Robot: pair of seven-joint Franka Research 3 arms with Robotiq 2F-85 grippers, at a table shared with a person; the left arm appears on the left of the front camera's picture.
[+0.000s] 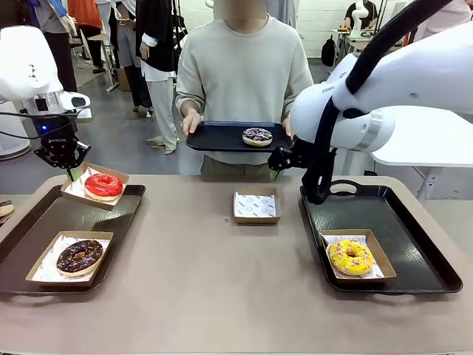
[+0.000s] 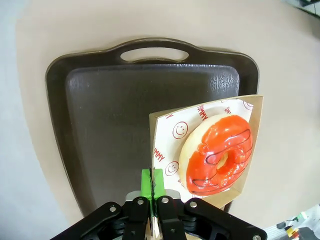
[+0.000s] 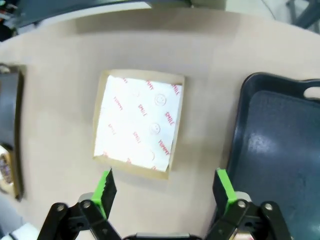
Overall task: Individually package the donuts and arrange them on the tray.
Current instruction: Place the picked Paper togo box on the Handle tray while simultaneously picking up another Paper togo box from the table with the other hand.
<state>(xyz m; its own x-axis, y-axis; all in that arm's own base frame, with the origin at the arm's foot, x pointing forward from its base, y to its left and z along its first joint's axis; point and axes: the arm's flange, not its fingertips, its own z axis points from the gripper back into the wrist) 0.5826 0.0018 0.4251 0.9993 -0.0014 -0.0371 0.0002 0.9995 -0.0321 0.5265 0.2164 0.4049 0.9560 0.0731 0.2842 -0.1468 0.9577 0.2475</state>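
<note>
Left pincer (image 1: 71, 171) (image 2: 155, 182) is clenched tight on the edge of the little cardboard box (image 2: 160, 145) that has the red donut (image 1: 103, 186) (image 2: 220, 152) in it. That box sits tilted at the far corner of the left tray (image 1: 44, 214), with part of it hanging out past the rim. Can't really tell if it's fully off the tray or leaning on it.

Right pincer (image 3: 165, 187) (image 1: 278, 170) is wide open with nothing in it, hovering over the empty box (image 1: 257, 205) (image 3: 137, 120) in the middle of the tabletop (image 1: 222, 296), just beside the right tray (image 1: 414, 251).

The chocolate donut (image 1: 79, 256) is boxed at the near end of the left tray. The yellow donut (image 1: 350, 257) is boxed on the right tray, near side. The purple donut (image 1: 257, 136) is unboxed, lying on a third black tray (image 1: 214, 137) that the person at the far side holds out over the tabletop edge with a hand (image 1: 191, 122) on its end.
</note>
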